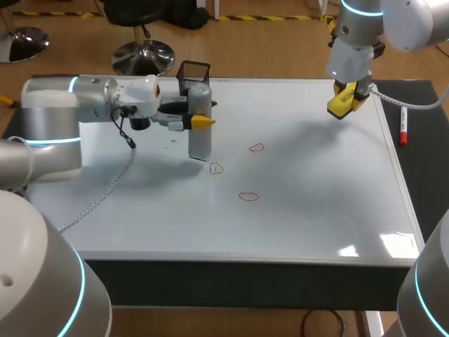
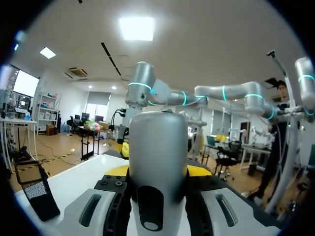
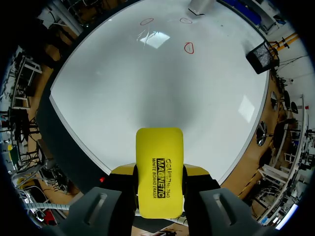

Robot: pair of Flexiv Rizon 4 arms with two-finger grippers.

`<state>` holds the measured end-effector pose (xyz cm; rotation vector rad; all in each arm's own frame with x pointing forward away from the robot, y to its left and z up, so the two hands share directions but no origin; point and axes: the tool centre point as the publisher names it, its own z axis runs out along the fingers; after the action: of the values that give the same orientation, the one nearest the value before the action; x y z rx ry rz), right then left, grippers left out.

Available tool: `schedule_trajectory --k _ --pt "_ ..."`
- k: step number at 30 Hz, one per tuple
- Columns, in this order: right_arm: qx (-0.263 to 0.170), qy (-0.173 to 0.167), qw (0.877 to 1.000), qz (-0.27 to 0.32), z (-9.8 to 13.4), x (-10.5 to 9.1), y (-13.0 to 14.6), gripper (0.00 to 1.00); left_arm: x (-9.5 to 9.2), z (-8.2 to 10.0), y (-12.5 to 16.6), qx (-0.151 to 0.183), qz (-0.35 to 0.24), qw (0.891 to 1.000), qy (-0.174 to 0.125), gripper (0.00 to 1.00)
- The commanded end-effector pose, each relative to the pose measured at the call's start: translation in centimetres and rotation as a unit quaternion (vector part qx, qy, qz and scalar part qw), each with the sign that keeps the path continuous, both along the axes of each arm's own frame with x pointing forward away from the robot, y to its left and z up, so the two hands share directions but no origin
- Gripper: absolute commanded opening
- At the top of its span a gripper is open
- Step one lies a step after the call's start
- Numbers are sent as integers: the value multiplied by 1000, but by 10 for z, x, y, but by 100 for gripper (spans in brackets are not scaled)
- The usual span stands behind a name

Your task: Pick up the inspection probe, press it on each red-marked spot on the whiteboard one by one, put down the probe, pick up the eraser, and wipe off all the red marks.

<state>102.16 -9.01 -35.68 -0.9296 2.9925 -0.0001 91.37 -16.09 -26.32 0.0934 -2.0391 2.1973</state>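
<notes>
The inspection probe (image 1: 200, 123), a grey upright cylinder, is held in my left gripper (image 1: 199, 121), which is shut on its upper part. Its lower end sits low over the whiteboard (image 1: 316, 196), just left of a red mark (image 1: 215, 168); I cannot tell if it touches. Two more red marks (image 1: 256, 148) (image 1: 248, 196) lie to the right, one a little farther back and one nearer the front. In the left wrist view the probe (image 2: 157, 157) fills the space between the fingers of my left gripper (image 2: 157, 172). My right gripper (image 1: 345, 102) hangs above the board's far right corner, shut on the yellow eraser (image 3: 158, 169).
A black mesh basket (image 1: 193, 76) stands at the board's far edge, right behind the probe. A red marker pen (image 1: 403, 130) lies on the dark table strip to the right of the board. A thin cable (image 1: 105, 189) trails across the board's left part.
</notes>
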Motion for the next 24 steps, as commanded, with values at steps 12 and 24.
schedule_trajectory --k 12,24 --pt "-1 1 1000 1 1 1 -1 0 51 16 66 9 102 995 -16 0" --pt "-1 1 1000 1 1 1 -1 0 98 28 128 29 179 983 -34 0"
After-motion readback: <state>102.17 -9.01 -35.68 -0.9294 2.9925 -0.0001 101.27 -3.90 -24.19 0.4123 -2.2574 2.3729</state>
